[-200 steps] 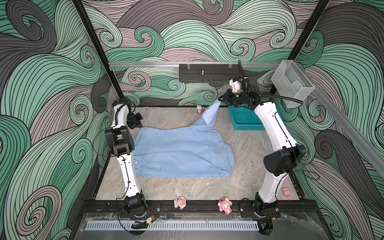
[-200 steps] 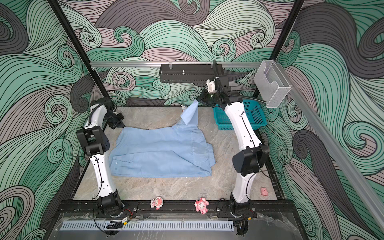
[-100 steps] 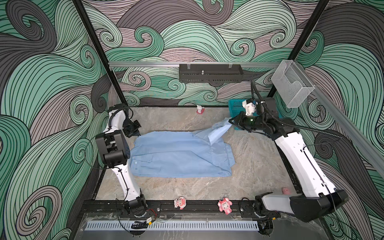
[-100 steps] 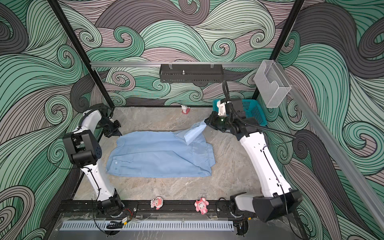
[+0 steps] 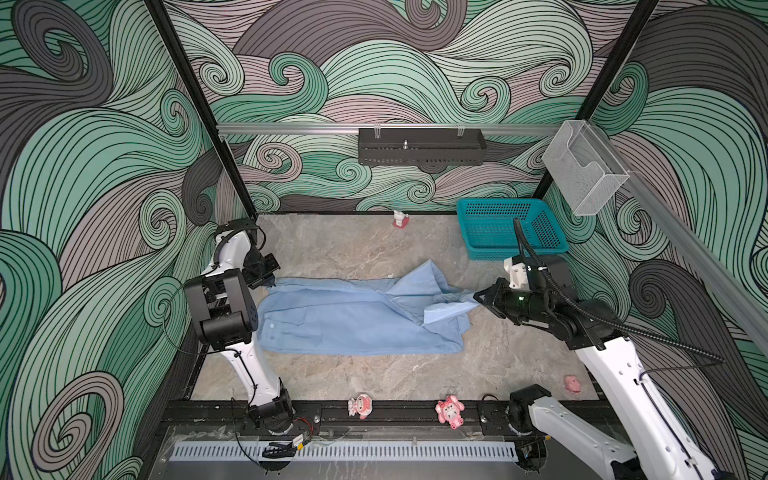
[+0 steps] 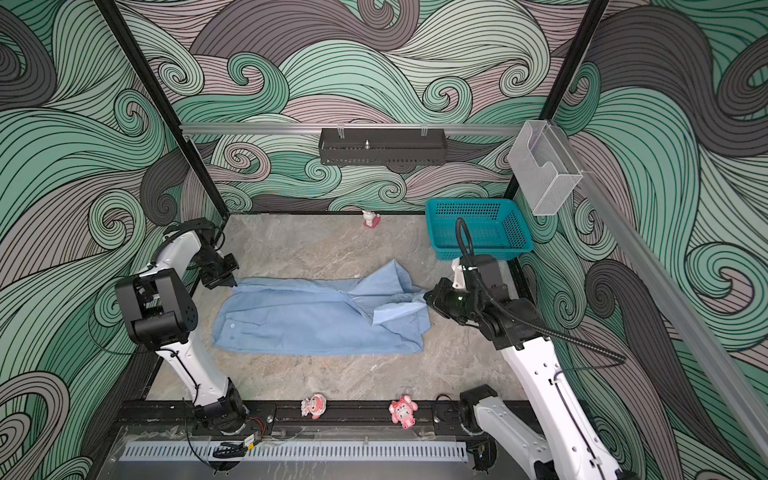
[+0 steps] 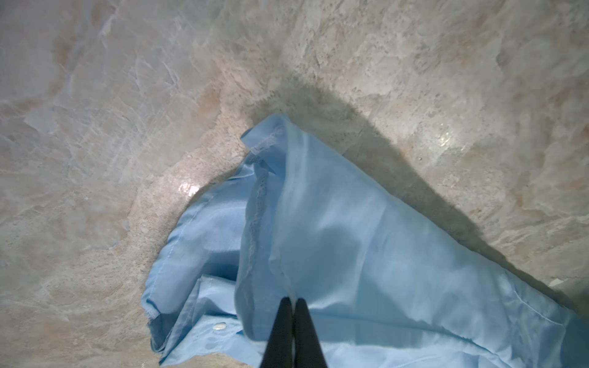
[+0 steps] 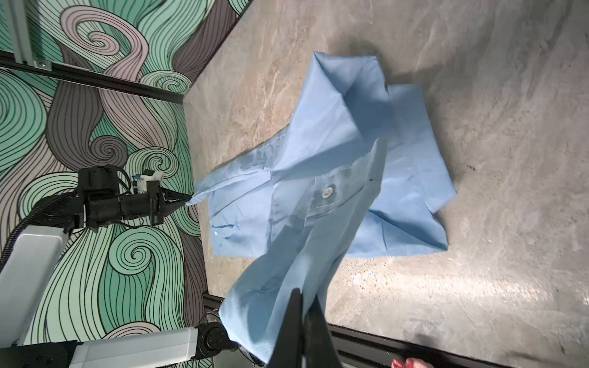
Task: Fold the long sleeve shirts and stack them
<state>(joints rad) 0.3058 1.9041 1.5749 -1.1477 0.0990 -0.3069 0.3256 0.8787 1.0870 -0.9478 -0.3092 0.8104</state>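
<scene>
Left fingers (image 7: 282, 334) closed on the far-left corner of the shirt (image 5: 353, 324); right fingers (image 8: 291, 325) closed on a sleeve end, held just above the cloth. Shirt lies spread in the middle of the worktop (image 5: 374, 253), between both arms.

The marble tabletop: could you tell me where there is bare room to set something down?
Bare marble tabletop: the far strip between the light blue shirt and the back wall, beside the teal basket; the near strip between shirt and front rail. Crowded: both shirt ends, where the left gripper and right gripper pinch it.
</scene>
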